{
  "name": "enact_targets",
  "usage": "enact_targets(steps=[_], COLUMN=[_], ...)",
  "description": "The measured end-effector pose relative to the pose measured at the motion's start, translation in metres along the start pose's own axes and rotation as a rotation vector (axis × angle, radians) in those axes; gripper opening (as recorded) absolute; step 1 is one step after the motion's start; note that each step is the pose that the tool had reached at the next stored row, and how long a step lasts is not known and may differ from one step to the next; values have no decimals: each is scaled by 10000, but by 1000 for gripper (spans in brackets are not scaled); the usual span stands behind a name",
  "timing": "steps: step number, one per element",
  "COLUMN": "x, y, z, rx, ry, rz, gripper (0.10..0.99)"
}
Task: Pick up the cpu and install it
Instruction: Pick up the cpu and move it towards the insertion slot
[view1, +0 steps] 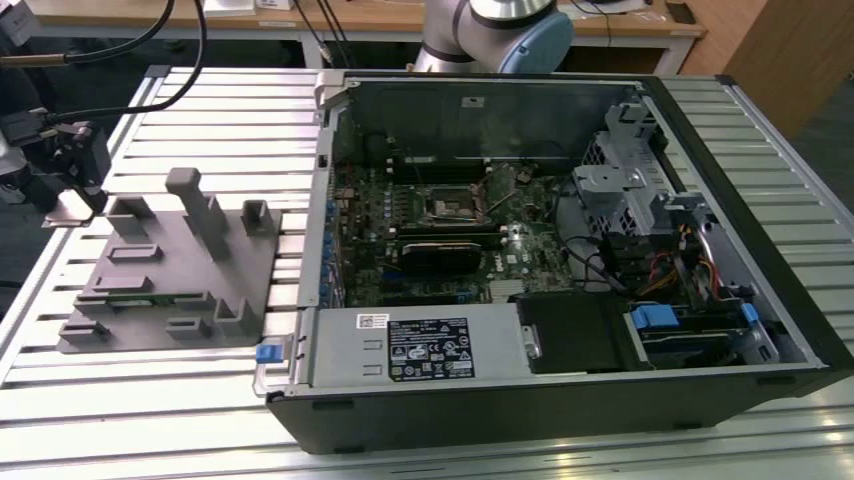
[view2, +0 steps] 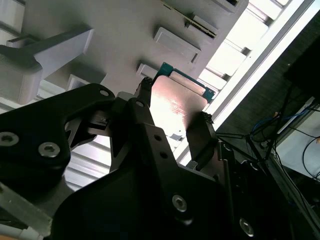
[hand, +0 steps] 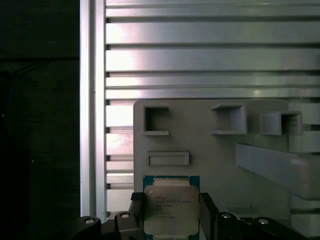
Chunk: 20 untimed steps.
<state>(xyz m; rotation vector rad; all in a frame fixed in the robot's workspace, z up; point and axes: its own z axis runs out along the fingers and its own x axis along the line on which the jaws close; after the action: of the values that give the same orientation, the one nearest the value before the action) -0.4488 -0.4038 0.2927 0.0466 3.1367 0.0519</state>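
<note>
Cpu (hand: 170, 207) is gripped in the claw (hand: 171, 222), with the black fingers (hand: 136, 220) pressed against two opposite edges and the silver top facing the first wrist view. It is over a corner of the grey fixture (hand: 210, 165) on the slatted table (hand: 200, 60); I cannot tell whether they touch. In the exterior view, the claw is well apart from the open case (view1: 561, 400).
</note>
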Motion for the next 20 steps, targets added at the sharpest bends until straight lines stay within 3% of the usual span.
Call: enact_targets(steps=[20], x=[0], y=[2], z=[-56], rx=[0], ry=[0], rz=[0], gripper=[533])
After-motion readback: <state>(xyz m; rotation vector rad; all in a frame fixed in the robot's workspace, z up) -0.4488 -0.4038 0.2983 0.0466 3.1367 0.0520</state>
